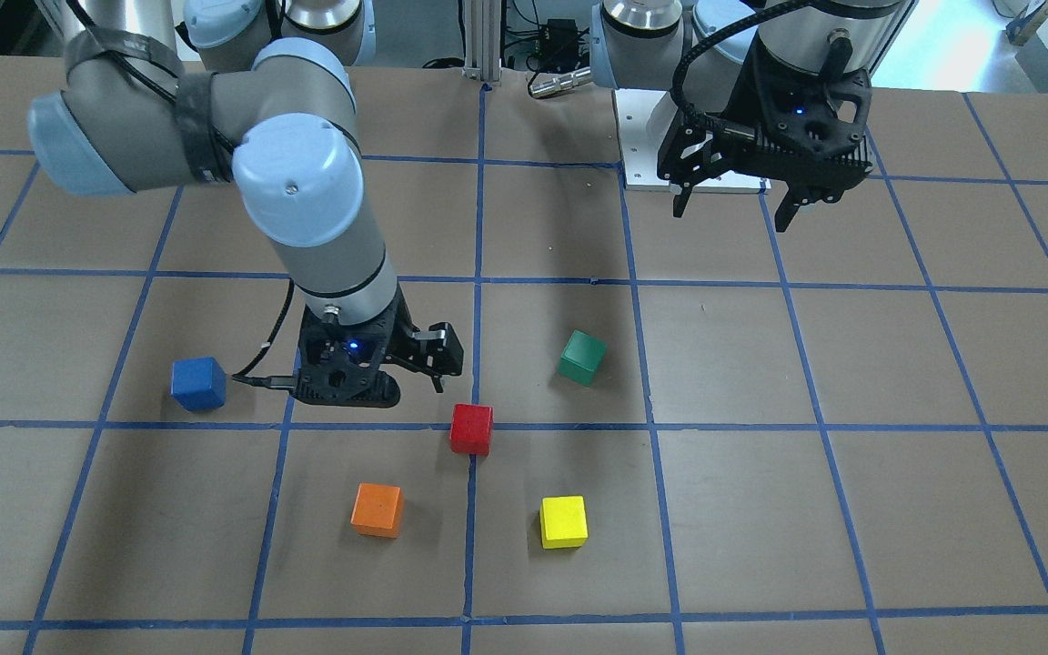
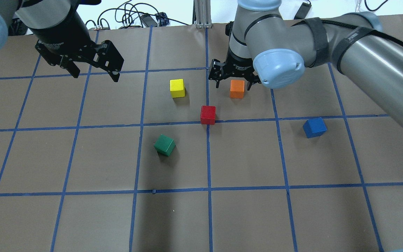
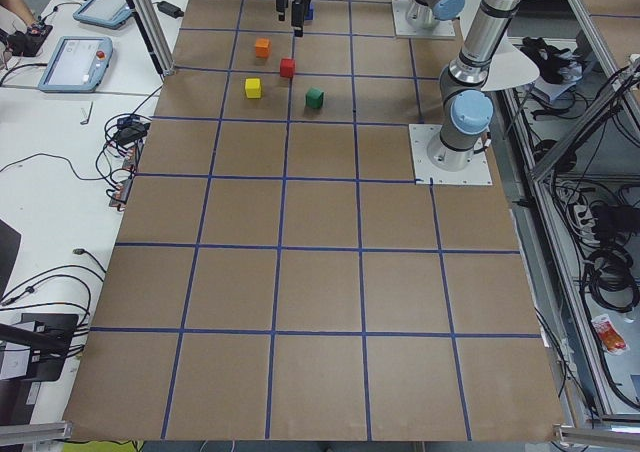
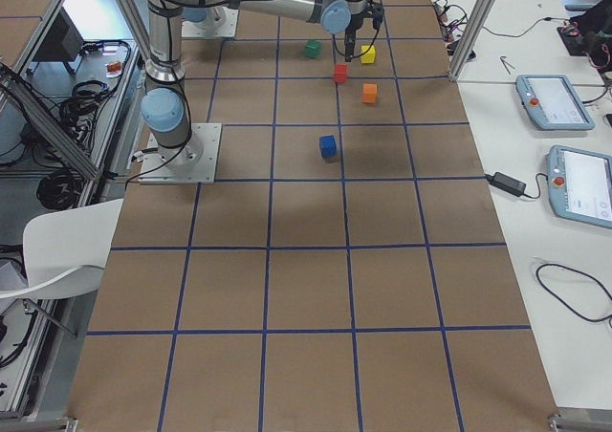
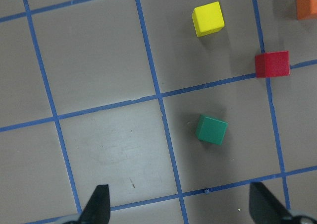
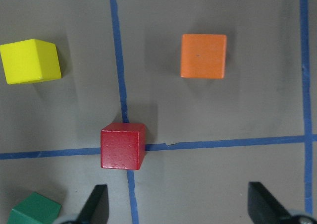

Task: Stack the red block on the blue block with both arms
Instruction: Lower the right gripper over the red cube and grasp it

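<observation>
Since the right end effector (image 6: 181,211) hangs wide open and empty with the red block (image 6: 123,145) off-centre below it on the counter (image 2: 82,157), I'd centre over it before dropping; blue block (image 2: 314,127) sits well apart, left end effector (image 2: 96,76) open, empty.

Robotics lab (teach pendants (image 4: 554,102), taped grid (image 2: 208,157))

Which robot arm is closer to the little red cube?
Right. The right arm hovers close above the red block, slightly off to one side; the left arm hangs far away.
</observation>
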Robot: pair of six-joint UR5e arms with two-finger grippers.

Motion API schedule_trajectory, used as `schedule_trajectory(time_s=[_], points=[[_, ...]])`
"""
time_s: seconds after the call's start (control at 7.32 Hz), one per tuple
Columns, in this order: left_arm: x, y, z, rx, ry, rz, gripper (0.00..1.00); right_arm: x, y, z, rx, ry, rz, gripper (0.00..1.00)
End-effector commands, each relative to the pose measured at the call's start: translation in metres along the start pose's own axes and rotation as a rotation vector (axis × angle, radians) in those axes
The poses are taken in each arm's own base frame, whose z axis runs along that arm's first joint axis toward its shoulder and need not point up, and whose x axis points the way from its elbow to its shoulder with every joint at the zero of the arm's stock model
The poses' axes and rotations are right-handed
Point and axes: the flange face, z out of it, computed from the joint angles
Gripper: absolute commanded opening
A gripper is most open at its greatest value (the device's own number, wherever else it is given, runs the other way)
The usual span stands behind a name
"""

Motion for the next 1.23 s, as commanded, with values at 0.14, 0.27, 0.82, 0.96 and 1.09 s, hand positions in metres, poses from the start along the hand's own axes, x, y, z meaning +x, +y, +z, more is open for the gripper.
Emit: schedule_trajectory(time_s=[0.14,0.27,0.82,0.96,1.09], points=[[-0.012,0.008,-0.005,0.030,-0.003,-0.030,1.00,-0.027,0.006,0.062,-0.078,0.023,-0.039,1.00],[-0.013,0.007,-0.003,0.027,0.008,-0.036,1.00,-0.032,0.005,0.079,-0.091,0.028,-0.047,1.00],[-0.016,0.007,-0.001,0.031,0.002,-0.033,1.00,-0.047,0.005,0.118,-0.099,0.027,-0.074,1.00],[-0.018,0.006,-0.001,0.031,0.002,-0.037,1.00,-0.047,0.004,0.128,-0.111,0.032,-0.073,1.00],[-0.016,0.007,0.000,0.029,0.003,-0.034,1.00,-0.046,0.004,0.136,-0.123,0.034,-0.070,1.00]])
